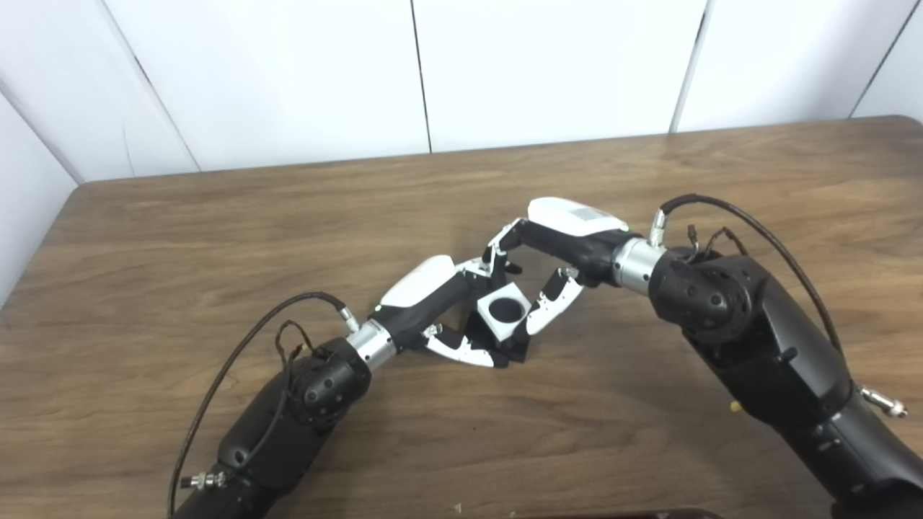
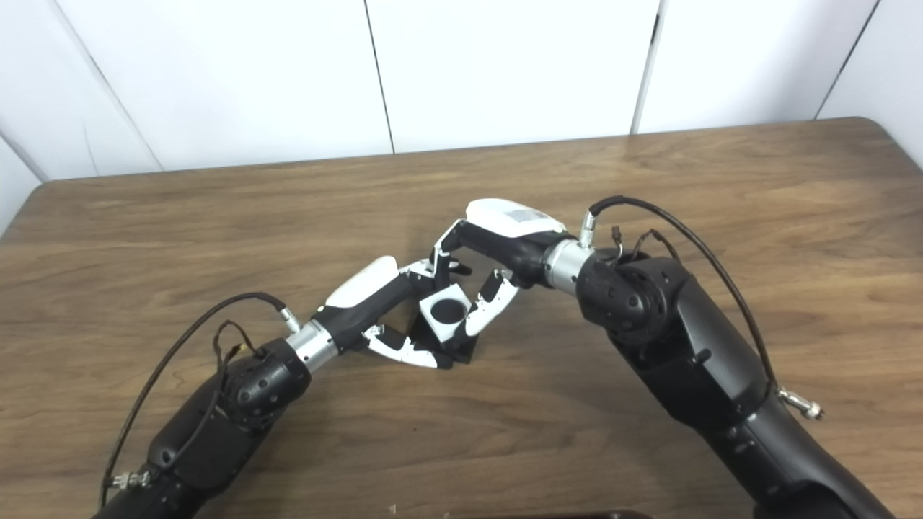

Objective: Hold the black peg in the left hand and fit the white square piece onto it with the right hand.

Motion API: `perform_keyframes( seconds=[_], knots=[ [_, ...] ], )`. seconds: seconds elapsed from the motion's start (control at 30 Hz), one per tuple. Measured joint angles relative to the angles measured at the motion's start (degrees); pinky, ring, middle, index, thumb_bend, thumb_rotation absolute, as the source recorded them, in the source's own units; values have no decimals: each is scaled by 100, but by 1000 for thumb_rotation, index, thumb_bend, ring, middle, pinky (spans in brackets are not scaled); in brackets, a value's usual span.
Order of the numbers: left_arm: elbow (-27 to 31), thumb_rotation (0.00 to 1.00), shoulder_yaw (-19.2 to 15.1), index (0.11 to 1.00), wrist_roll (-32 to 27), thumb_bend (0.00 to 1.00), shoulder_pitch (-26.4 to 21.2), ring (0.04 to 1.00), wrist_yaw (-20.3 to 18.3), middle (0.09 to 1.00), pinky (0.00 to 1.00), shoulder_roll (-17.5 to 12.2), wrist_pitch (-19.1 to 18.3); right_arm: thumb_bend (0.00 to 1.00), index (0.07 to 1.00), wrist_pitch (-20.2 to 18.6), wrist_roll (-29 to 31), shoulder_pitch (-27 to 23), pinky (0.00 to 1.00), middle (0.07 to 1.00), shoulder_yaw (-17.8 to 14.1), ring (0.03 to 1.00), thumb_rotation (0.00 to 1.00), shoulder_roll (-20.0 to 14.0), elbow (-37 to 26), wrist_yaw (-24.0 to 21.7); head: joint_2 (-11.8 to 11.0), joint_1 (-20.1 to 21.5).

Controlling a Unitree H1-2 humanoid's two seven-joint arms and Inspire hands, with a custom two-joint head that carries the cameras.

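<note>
Two hands meet at the white square piece point(image 1: 504, 311), seated over the black peg point(image 1: 513, 349).
Left hand point(image 1: 441, 311) grips the peg below; right hand point(image 1: 542, 272) pinches the piece: press straight down, keeping it level.

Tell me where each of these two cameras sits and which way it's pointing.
Left eye view: on the head, looking down at the wooden table; both arms enter from below, left hand and right hand meeting around the white square piece.
Right eye view: beside it, facing the same way; everything sits further left in frame.
Shared: hands, piece, table and the white wall.
</note>
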State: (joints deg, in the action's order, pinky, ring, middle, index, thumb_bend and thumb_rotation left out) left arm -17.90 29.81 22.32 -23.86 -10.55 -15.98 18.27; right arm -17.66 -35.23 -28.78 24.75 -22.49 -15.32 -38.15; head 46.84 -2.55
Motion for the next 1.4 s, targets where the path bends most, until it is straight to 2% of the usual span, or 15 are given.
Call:
perform_keyframes(
  seconds=[0.33, 0.4, 0.43, 0.47, 0.5, 0.63, 1.33, 1.4],
  knots=[
    [11, 74, 0, 490, 25, 522, -1, 935, 3, 904, 869, 0, 4, 518, 484, 37, 4, 21, 888, 781, -42, 879, 143, -1, 2, -1, 44, -18],
    [12, 74, 0, 490, 25, 522, -1, 937, 2, 906, 871, 0, 2, 519, 494, 37, 4, 22, 850, 792, -42, 858, 155, -2, 2, -1, 44, -26],
    [13, 74, 0, 491, 26, 522, -1, 938, 1, 908, 872, 0, 0, 669, 588, 55, 15, 24, 839, 803, -42, 853, 233, -7, 3, -1, 44, -26],
    [15, 74, 0, 491, 26, 522, -1, 938, 1, 908, 872, 0, 0, 746, 637, 77, 40, 27, 834, 808, -42, 851, 274, -21, 8, -1, 44, -26],
    [16, 74, 0, 491, 26, 522, -1, 938, 0, 908, 874, 0, -1, 856, 743, 88, 59, 29, 845, 852, -42, 865, 350, -39, 15, -1, 44, -26],
    [18, 74, -2, 490, 26, 522, 0, 937, 0, 906, 874, -5, -3, 963, 877, 87, 112, 38, 859, 913, -43, 894, 434, -119, 129, -53, 53, -35],
    [17, 74, -8, 491, 24, 522, -2, 936, 0, 904, 863, -11, -3, 963, 884, 87, 244, 44, 856, 912, -67, 902, 418, -215, 142, -54, 88, -9],
    [17, 75, -8, 491, 24, 522, -2, 933, 0, 903, 858, -11, -3, 907, 887, 88, 276, 44, 815, 907, -89, 891, 446, -223, 146, -54, 88, -9]
  ],
)
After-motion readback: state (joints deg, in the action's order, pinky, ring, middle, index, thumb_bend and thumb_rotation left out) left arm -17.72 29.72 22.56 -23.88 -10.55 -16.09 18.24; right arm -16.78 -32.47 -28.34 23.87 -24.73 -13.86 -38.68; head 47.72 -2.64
